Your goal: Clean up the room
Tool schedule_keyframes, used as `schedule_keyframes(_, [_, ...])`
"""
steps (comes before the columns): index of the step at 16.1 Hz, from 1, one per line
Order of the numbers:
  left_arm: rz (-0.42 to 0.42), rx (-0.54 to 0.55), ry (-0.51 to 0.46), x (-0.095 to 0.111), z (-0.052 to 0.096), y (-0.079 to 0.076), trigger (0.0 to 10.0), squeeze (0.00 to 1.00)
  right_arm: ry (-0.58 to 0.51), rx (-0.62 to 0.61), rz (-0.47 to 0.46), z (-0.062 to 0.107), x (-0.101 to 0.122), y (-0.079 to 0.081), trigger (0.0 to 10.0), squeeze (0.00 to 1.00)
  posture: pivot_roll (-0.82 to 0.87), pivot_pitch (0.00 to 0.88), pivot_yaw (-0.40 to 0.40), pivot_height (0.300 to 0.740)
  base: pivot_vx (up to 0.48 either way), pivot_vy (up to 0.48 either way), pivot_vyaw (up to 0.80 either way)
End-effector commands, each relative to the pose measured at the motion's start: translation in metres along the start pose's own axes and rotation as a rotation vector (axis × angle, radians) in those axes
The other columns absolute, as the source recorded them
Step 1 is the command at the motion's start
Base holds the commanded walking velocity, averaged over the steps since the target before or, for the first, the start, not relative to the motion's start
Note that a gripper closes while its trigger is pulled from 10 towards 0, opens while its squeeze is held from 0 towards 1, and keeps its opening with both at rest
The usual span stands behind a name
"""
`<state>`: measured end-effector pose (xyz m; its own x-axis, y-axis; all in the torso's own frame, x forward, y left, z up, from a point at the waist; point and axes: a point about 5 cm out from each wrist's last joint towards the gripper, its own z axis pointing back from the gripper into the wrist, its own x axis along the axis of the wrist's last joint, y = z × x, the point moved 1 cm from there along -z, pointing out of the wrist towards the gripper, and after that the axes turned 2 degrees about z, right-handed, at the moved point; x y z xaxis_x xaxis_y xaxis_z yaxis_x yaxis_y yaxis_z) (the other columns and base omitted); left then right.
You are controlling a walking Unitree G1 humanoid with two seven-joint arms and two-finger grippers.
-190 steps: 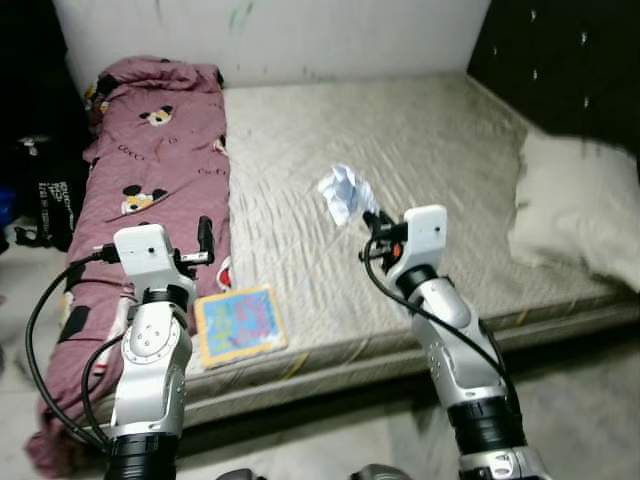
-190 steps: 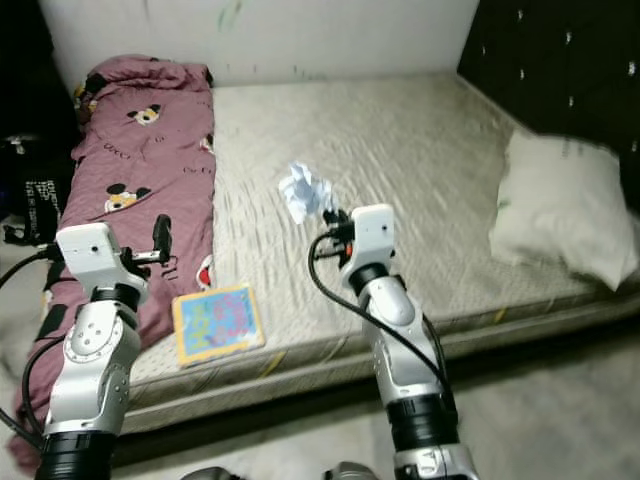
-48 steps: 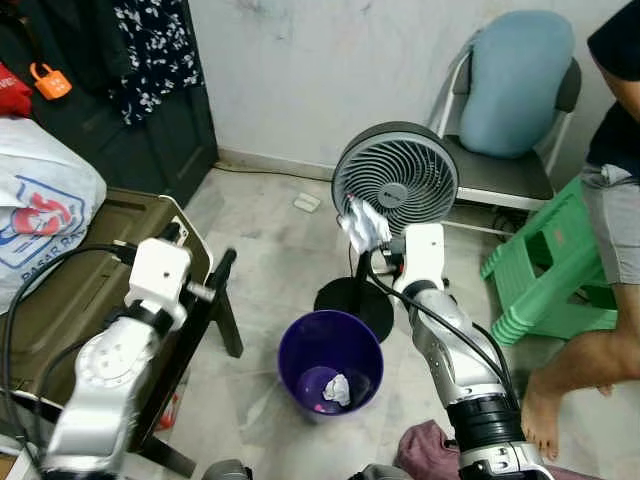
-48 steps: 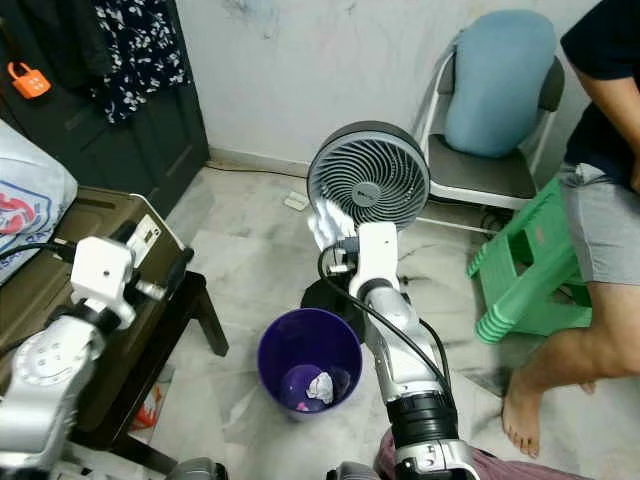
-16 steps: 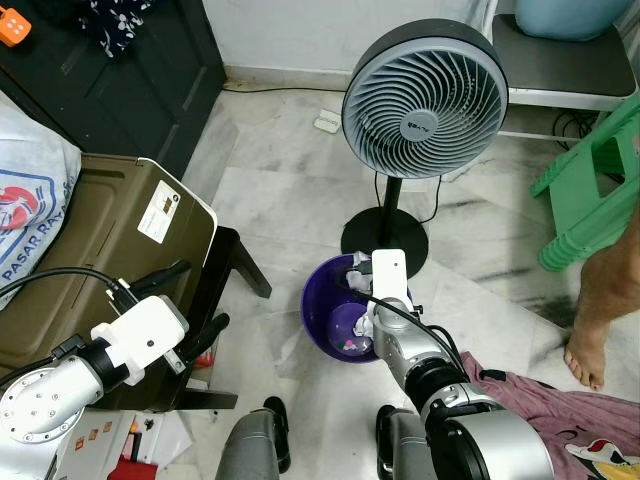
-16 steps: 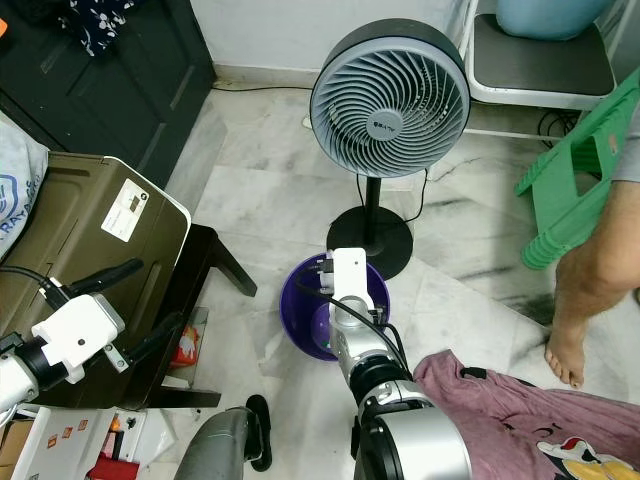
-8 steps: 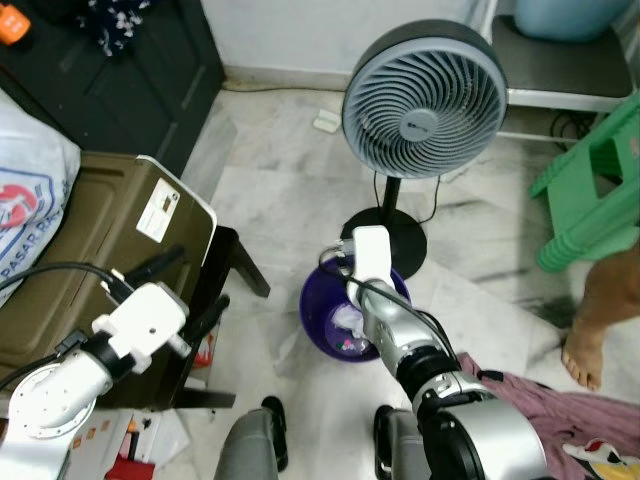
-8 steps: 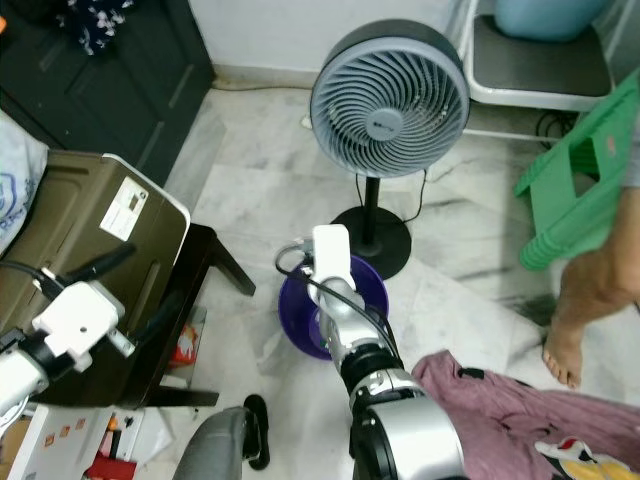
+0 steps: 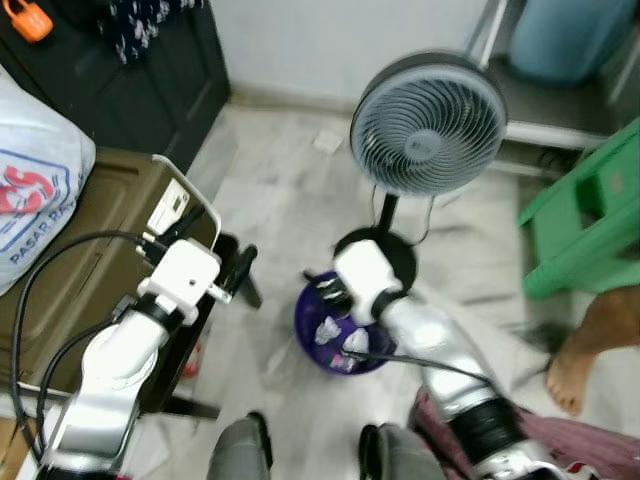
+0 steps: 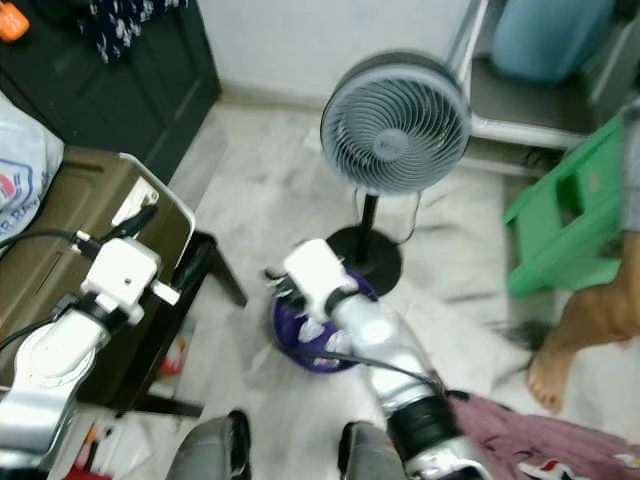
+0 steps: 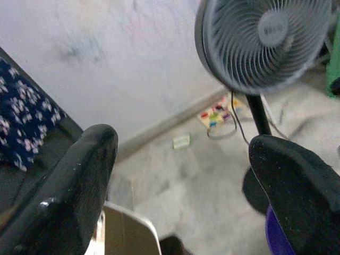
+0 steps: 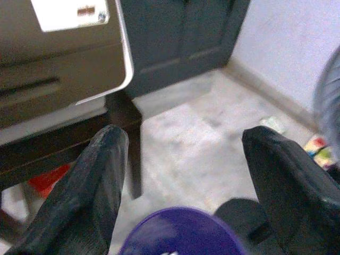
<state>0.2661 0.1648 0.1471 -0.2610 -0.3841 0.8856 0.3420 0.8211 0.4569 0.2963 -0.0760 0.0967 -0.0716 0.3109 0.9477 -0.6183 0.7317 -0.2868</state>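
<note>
Right gripper [image 12: 180, 175] sits over the purple bin [image 9: 340, 335] with fingers spread and empty, crumpled paper [image 9: 330, 332] lies inside, left gripper [image 11: 183, 175] is spread and idle, so we judge the drop done and go find more litter.

Right tool [image 9: 330, 292] over purple bin [image 9: 310, 325], paper inside.

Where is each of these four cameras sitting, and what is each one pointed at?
Left and right eye views: head-mounted, looking down at the purple bin, fan and both silver arms.
Left wrist view: along the open left end effector, toward the fan and wall.
Right wrist view: along the open right end effector, just above the bin rim, toward the brown case.
Shared: all four catch the bin; the left wrist and eye views share the fan.
</note>
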Motion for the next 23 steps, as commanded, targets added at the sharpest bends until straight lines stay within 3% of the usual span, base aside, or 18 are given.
schedule_keyframes(1, [0.001,0.018,-0.007,-0.001,-0.002,-0.001,10.0,0.0,0.0,0.005,-0.018,0.009,0.001,0.001,10.0,1.0,-0.07,0.047,0.037,0.74,0.0,0.0,0.0])
schedule_keyframes(2, [0.022,0.042,-0.019,-0.001,-0.011,-0.001,10.0,0.0,0.022,-0.046,-0.037,0.021,-0.002,-0.01,10.0,1.0,-0.1,0.013,0.047,0.74,0.0,0.0,0.0])
schedule_keyframes(3, [0.043,0.064,-0.028,-0.002,-0.018,-0.001,10.0,0.0,0.032,-0.097,-0.08,0.032,-0.002,-0.019,10.0,0.36,-0.12,0.0,0.059,0.74,0.0,0.0,0.0])
schedule_keyframes(4, [0.066,0.09,-0.035,-0.002,-0.026,-0.001,10.0,0.0,0.039,-0.154,-0.106,0.043,-0.004,-0.027,10.0,0.0,-0.13,0.0,0.07,0.74,0.0,0.0,0.0])
schedule_keyframes(6, [0.127,0.135,-0.036,-0.004,-0.033,-0.003,10.0,0.0,0.019,-0.231,-0.129,0.056,-0.006,-0.038,10.0,0.0,-0.14,0.0,0.082,0.74,0.0,0.0,0.0])
schedule_keyframes(9, [0.195,0.204,-0.028,-0.01,-0.028,-0.009,10.0,0.0,-0.007,-0.389,-0.067,0.046,0.009,-0.053,10.0,0.0,-0.12,0.0,0.047,0.74,0.0,0.0,0.0])
schedule_keyframes(10, [0.229,0.268,-0.017,-0.013,-0.023,-0.008,10.0,0.0,-0.107,-0.457,-0.04,0.04,0.025,-0.062,10.0,0.0,-0.11,0.0,0.031,0.74,0.0,0.0,0.0])
schedule_keyframes(11, [0.25,0.3,-0.009,-0.015,-0.019,-0.007,10.0,0.0,-0.096,-0.533,-0.034,0.04,0.025,-0.068,10.0,0.0,-0.1,0.0,0.026,0.74,0.0,0.0,0.0])
schedule_keyframes(13, [0.285,0.348,0.0,-0.019,-0.013,-0.003,10.0,0.0,-0.042,-0.626,-0.139,0.043,0.014,-0.073,10.0,0.0,-0.1,0.0,0.025,0.74,0.0,0.0,0.0])
schedule_keyframes(14, [0.294,0.356,0.005,-0.02,-0.009,-0.002,10.0,0.0,-0.065,-0.618,-0.181,0.046,0.015,-0.069,10.0,1.0,-0.11,0.0,0.036,0.74,0.0,0.0,0.0])
schedule_keyframes(15, [0.298,0.351,0.012,-0.021,-0.008,-0.003,10.0,0.0,-0.088,-0.591,-0.164,0.046,0.018,-0.067,10.0,1.0,-0.12,0.0,0.037,0.74,0.0,0.0,0.0])
schedule_keyframes(17, [0.311,0.36,0.04,-0.026,-0.01,-0.004,10.0,0.0,-0.098,-0.562,-0.251,0.049,0.009,-0.059,10.0,1.0,-0.13,0.0,0.04,0.74,0.0,0.0,0.0])
schedule_keyframes(20, [0.326,0.369,0.022,-0.019,-0.013,-0.007,10.0,0.0,-0.024,-0.622,-0.315,0.056,-0.007,-0.062,10.0,1.0,-0.13,0.0,0.034,0.74,0.0,0.0,0.0])
schedule_keyframes(21, [0.32,0.357,0.017,-0.017,-0.013,-0.008,10.0,0.0,-0.019,-0.62,-0.301,0.056,-0.006,-0.061,10.0,0.71,-0.13,0.0,0.032,0.74,0.0,0.0,0.0])
schedule_keyframes(22, [0.302,0.346,0.012,-0.015,-0.014,-0.01,10.0,0.0,-0.019,-0.613,-0.292,0.055,-0.006,-0.061,10.0,0.0,-0.13,0.0,0.03,0.74,0.0,0.0,0.0])
schedule_keyframes(23, [0.285,0.352,0.01,-0.014,-0.014,-0.009,10.0,0.0,-0.019,-0.6,-0.267,0.054,-0.004,-0.06,10.0,0.0,-0.13,0.0,0.029,0.74,0.0,0.0,0.4])
